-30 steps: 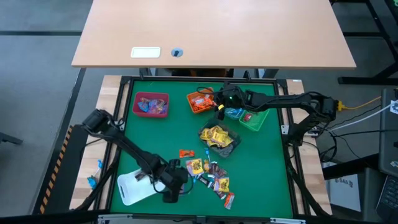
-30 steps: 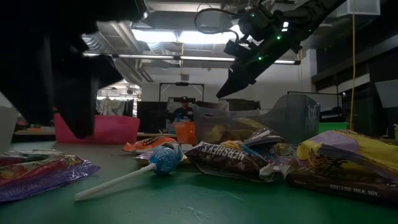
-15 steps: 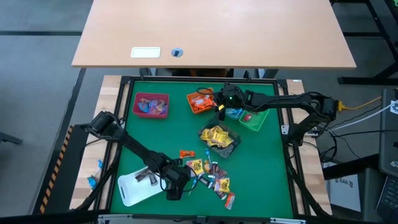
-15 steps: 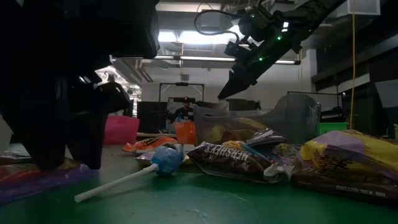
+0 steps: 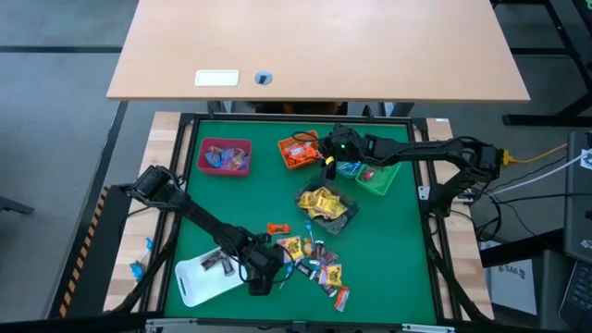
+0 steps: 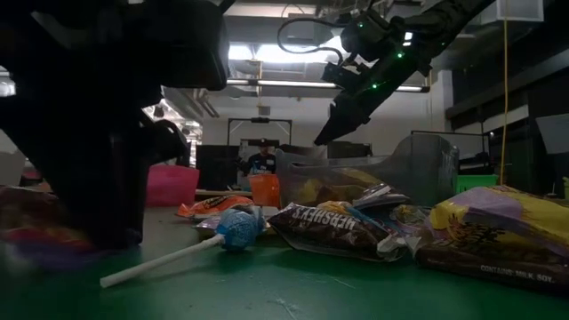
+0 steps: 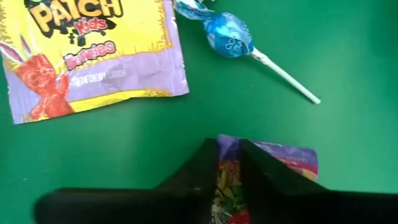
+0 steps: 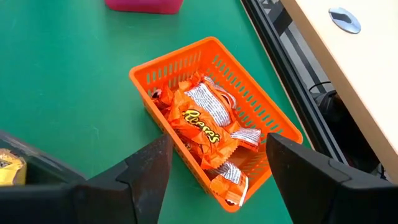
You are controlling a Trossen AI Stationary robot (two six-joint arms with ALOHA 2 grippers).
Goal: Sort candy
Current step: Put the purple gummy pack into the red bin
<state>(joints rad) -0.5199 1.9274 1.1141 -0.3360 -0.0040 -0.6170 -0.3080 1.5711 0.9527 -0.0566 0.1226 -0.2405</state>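
Candy lies in a loose heap [image 5: 310, 262] on the green mat's near side, just beside the white tray [image 5: 199, 279].

My left claw [image 5: 262, 277] sits at the heap's tray-side edge. A second ago its fingers stood wide above the mat; now they have come down and drawn in on a purple packet [image 7: 231, 180], which shows pinched between them in the left wrist view. I judge this the pick of one sort. Lift and carry are not yet done.

My right claw [image 8: 214, 167] hangs over the orange bin [image 8: 214, 134], fingers spread, nothing held. No change there over the last second.

Left wrist view alone shows the pinch, plus a yellow Sour Patch packet [image 7: 93, 53] and a blue lollipop [image 7: 231, 37] lying apart from the held packet. Low view gives only my left arm as a dark mass, grip hidden, but shows the lollipop [image 6: 233, 229] and a brown Hershey's packet [image 6: 333, 227] flat on the mat. Right wrist view alone shows Reese's packets [image 8: 202, 118] already in the orange bin.
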